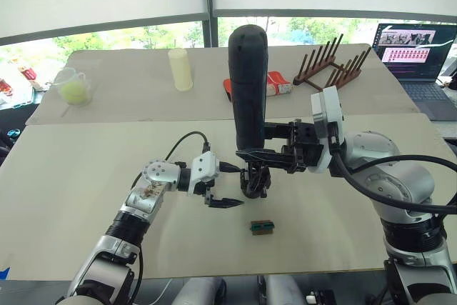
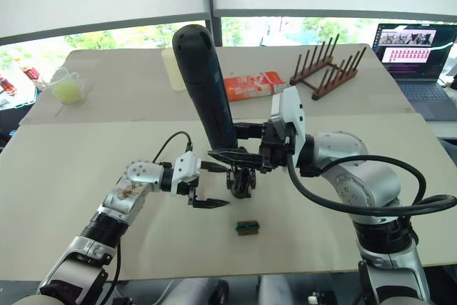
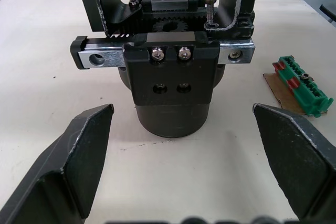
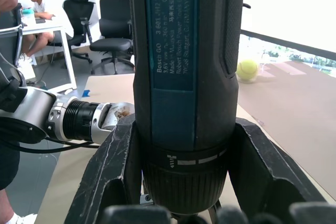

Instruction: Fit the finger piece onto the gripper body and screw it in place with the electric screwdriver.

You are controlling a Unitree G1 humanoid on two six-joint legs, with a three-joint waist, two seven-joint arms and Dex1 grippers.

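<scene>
The thick matte-black cylindrical electric screwdriver [image 1: 248, 83] is clamped by the right gripper [image 1: 265, 155], its thin metal bit set on the blocky black gripper body [image 3: 173, 77]; the left gripper [image 1: 223, 203] is spread wide.

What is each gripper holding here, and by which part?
The right gripper holds the electric screwdriver upright, jaws clamped around the lower barrel near the collar. The left gripper holds nothing; its jaws stand open beside the gripper body.

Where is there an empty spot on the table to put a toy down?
Bare table lies beside the left pincer, and more in front of the green block. It is crowded where the screwdriver meets the gripper body.
</scene>
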